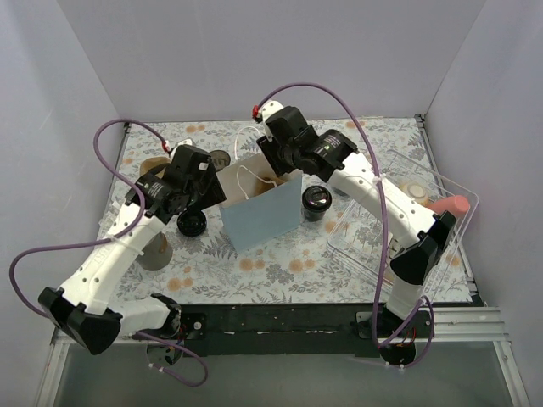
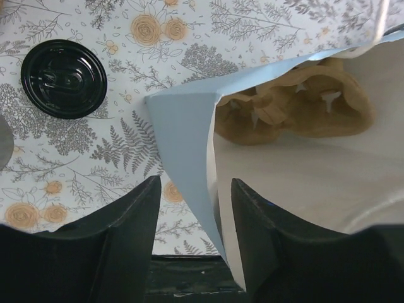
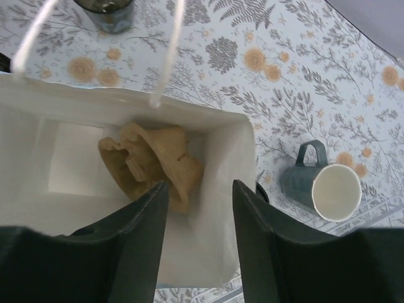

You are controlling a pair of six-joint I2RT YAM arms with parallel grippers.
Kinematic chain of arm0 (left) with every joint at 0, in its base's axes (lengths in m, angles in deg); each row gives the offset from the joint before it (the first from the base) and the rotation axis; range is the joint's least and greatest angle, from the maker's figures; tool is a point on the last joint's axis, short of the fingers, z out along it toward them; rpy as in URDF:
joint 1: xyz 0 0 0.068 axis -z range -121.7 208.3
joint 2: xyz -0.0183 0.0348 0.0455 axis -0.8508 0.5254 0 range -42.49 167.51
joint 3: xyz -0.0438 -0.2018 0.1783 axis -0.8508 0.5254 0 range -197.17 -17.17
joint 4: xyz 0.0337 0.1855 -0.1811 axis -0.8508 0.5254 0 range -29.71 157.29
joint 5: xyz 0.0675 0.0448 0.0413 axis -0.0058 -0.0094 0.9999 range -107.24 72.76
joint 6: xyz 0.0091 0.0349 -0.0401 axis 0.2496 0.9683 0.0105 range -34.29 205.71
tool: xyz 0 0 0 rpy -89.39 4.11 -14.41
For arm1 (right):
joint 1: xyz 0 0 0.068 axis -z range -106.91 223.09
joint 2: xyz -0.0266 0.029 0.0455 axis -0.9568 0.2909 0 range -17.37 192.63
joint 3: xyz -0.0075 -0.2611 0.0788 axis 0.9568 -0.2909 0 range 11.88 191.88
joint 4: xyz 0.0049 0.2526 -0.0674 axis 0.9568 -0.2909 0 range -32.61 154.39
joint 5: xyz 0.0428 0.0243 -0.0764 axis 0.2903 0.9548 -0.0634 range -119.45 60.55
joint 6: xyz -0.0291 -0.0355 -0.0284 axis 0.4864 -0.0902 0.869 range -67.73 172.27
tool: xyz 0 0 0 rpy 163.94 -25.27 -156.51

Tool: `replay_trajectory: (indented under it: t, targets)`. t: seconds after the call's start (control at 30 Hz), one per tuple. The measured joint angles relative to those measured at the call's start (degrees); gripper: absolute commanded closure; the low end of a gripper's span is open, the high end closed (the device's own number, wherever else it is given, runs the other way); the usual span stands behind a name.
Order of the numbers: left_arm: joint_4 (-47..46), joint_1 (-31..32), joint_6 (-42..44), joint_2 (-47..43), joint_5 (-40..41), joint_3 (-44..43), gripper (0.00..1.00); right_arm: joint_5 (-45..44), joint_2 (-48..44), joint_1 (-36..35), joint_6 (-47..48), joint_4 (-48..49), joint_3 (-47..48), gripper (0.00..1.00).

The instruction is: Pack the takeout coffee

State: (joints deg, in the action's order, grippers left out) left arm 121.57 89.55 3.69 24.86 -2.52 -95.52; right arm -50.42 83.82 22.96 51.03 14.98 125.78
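A light-blue paper bag (image 1: 261, 216) stands open mid-table, with a brown cardboard cup carrier (image 3: 154, 161) at its bottom. One takeout coffee (image 1: 192, 223), dark with a black lid (image 2: 63, 79), stands left of the bag. A second one like it (image 1: 316, 202) stands at the bag's right. My left gripper (image 1: 210, 197) is open, and in the left wrist view (image 2: 196, 183) its jaws straddle the bag's left wall edge (image 2: 183, 151). My right gripper (image 1: 273, 167) is open over the bag's mouth and holds nothing (image 3: 199, 184).
A grey handled mug (image 3: 322, 186) stands to the right of the bag. A plain grey cup (image 1: 155, 253) stands front left. A clear plastic bin (image 1: 407, 220) takes up the right side. The bag's white handles (image 3: 167, 50) stick up.
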Motion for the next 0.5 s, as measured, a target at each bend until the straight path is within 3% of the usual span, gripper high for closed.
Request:
replay_trajectory:
  t: [0.13, 0.27, 0.47, 0.5]
  targets:
    - [0.0, 0.0, 0.6, 2.9, -0.6, 0.0, 0.74, -1.4, -0.2, 2.9, -0.3, -1.1, 0.0, 0.39]
    - [-0.4, 0.0, 2.1, 2.5, -0.8, 0.1, 0.81, -1.0, -0.2, 6.1, -0.5, -1.4, -0.1, 0.38]
    - [-1.8, 0.0, 4.3, 2.2, -1.9, 0.1, 0.99, 4.4, 0.0, 7.0, -1.1, -2.1, -0.2, 0.44]
    - [-2.1, 0.0, 4.7, 2.2, -2.1, 0.1, 1.00, 5.3, 0.1, 7.0, -1.4, -2.1, -0.2, 0.48]
